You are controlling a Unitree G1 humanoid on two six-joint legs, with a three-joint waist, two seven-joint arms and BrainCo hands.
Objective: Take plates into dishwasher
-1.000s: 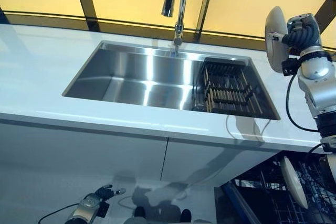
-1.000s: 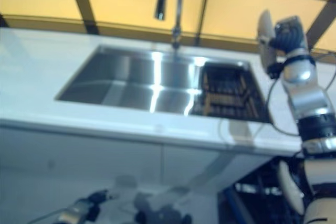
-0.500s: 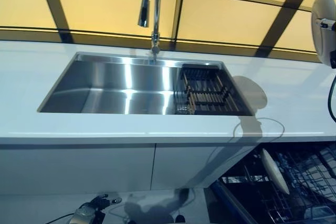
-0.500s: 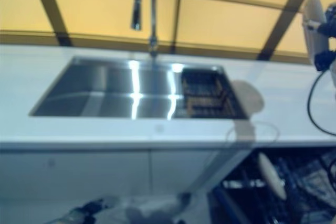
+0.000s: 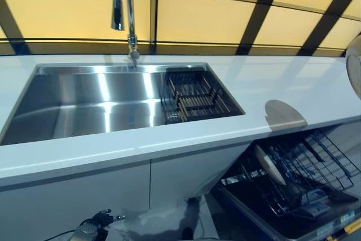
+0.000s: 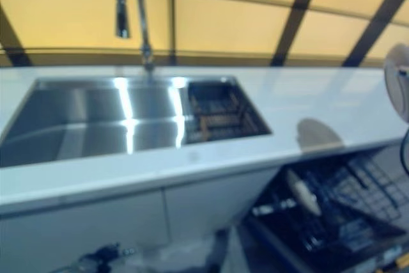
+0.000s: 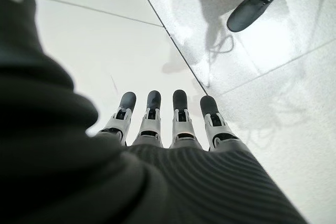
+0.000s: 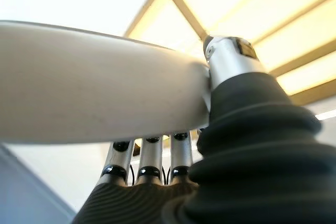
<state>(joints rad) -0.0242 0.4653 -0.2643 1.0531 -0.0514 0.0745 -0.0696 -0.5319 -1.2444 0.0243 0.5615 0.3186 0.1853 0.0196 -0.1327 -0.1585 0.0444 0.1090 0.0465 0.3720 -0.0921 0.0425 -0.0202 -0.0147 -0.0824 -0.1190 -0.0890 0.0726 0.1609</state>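
Left eye view: a white countertop (image 5: 265, 91) runs across the middle of the frame, with a rectangular stainless-steel sink (image 5: 101, 103) set into it at centre left. A tall chrome tap (image 5: 125, 9) rises behind the sink at the upper left. A dark slatted drying rack (image 5: 194, 95) sits in the sink's right end. At the lower right, below the counter edge, the open dishwasher's dark wire rack (image 5: 307, 167) shows, with one white round plate (image 5: 269, 165) standing on edge at its left side. At the far right edge, a second white round plate (image 5: 355, 73) is held up above the counter; only its rim is in frame. The left hand (image 5: 100, 220) shows at the bottom left, low by the white cabinet fronts (image 5: 79, 196).

Right eye view: the same scene; the held plate's rim sits at the right edge, upper middle, and the racked plate at the lower right.

Left wrist view: the left hand's fingers (image 7: 177, 116) reach out straight and relaxed over a pale tiled floor (image 7: 105, 40), grasping nothing.

Right wrist view: the right hand (image 8: 152, 163) grips the held plate, which fills the left and centre of the frame, with the fingers (image 8: 151, 156) running under it and the thumb (image 8: 226, 59) pressed on its rim at upper centre.
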